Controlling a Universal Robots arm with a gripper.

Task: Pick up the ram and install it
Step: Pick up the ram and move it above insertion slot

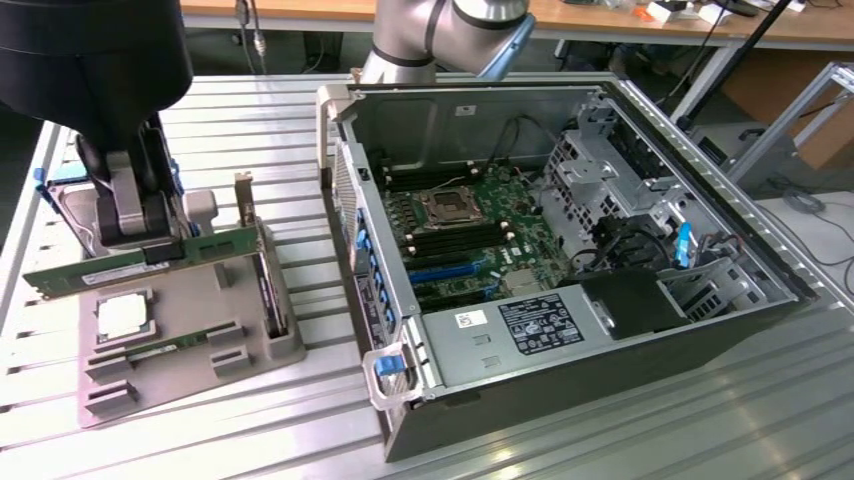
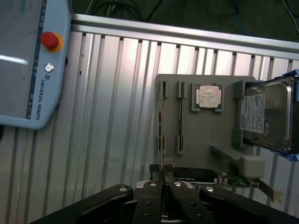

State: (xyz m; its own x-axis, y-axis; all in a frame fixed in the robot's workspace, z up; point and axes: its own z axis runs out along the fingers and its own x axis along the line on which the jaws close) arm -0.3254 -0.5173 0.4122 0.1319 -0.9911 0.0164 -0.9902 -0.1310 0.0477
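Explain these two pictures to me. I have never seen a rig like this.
This is a robot arm working at a slatted metal table. One picture comes from a camera standing off the arm; the other from a camera on its wrist. On the table sit an open computer case and a grey holder carrying a square processor chip and a hard drive. The pincer is shut on the ram, a long thin green memory stick, at the holder's edge. The pale pad with a red button is the robot's control pad.
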